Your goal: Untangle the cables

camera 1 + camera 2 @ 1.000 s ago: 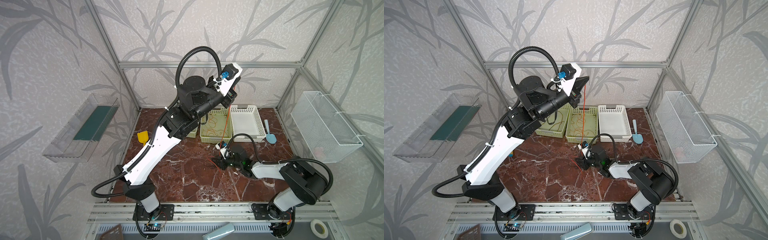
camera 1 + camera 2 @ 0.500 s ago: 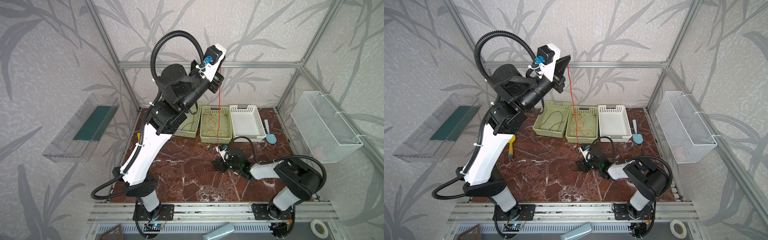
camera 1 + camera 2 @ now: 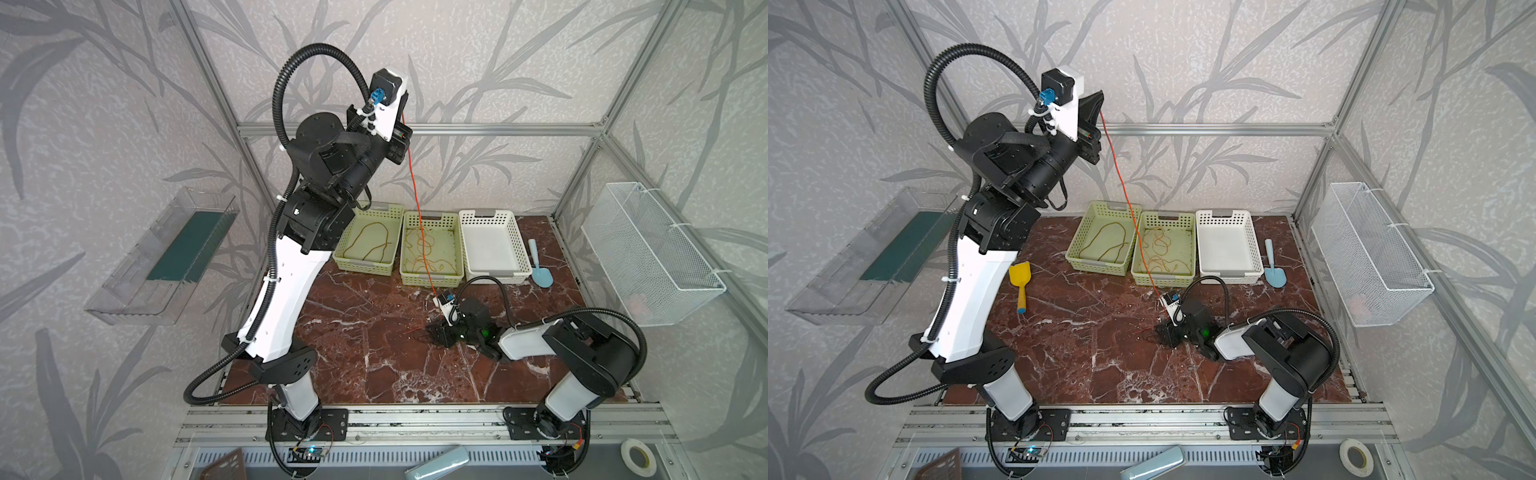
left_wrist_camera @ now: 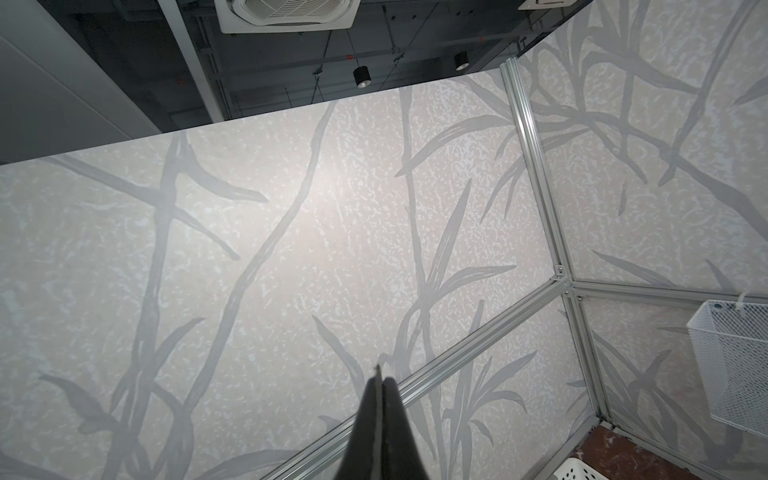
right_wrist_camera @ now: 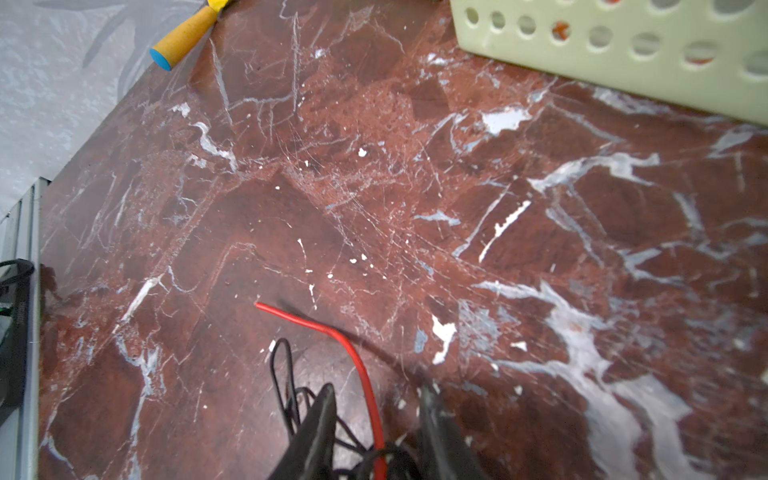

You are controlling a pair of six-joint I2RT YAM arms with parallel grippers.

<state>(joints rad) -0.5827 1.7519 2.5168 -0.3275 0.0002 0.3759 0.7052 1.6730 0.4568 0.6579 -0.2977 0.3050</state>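
Red cable [image 3: 417, 199] is seen drawn in a near-straight line from the raised left pincer [image 4: 380, 374], whose fingers are pressed together on its upper end, down to the right pincer [image 5: 377, 392], which is set low on the counter [image 3: 365, 332]. There the kinked free end is laid flat on the marble. The red cable is passed between the spread fingers of the right pincer without being pinched, beside a dark knot of black cable [image 5: 289, 395] looped in thin curls. Orange cable [image 3: 413, 245] is found coiled loosely in the middle green basket [image 3: 432, 280], well apart from that knot. Trouble is to be expected if the red cable is pulled higher while it is crossed with the black: the black curls may be dragged up with it, or cinched tighter. So thin a wire may also be slipped from the closed fingertips under tension. The hanging span is seen across the basket in both top views and could be caught on its rim or on the orange loops.
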